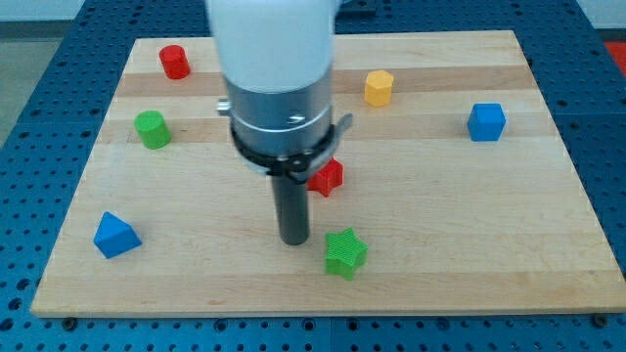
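My tip [293, 240] rests on the wooden board [440, 225] near the middle, towards the view's bottom. The nearest block is a green star [345, 252], a short gap to the tip's right and slightly lower. A red star [328, 177] lies just above and to the right of the tip, partly hidden behind the rod's collar. Neither block touches the tip.
A red cylinder [175, 62] sits at the top left and a green cylinder [152, 129] below it. A blue triangular block [115, 236] lies at the lower left. A yellow hexagonal block [379, 88] and a blue cube [486, 122] stand at the upper right.
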Robot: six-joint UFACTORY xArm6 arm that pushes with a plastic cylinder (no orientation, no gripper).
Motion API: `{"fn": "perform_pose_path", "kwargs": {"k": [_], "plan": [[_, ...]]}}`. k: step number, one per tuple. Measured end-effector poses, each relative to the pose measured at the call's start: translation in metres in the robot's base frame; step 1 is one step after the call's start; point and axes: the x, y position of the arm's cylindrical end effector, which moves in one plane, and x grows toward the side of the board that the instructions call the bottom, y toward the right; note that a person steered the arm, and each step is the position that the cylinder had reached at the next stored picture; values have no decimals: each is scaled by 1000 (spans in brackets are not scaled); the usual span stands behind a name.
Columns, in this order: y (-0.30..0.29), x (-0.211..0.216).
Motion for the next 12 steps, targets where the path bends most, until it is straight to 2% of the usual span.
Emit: {"fn": "perform_pose_path", "kwargs": {"k": [1,2,6,7,9,10,11,12], "plan": [[7,36],[24,37],[168,-24],[173,-21],[88,-19],[79,27],[96,67],[117,54]]}}
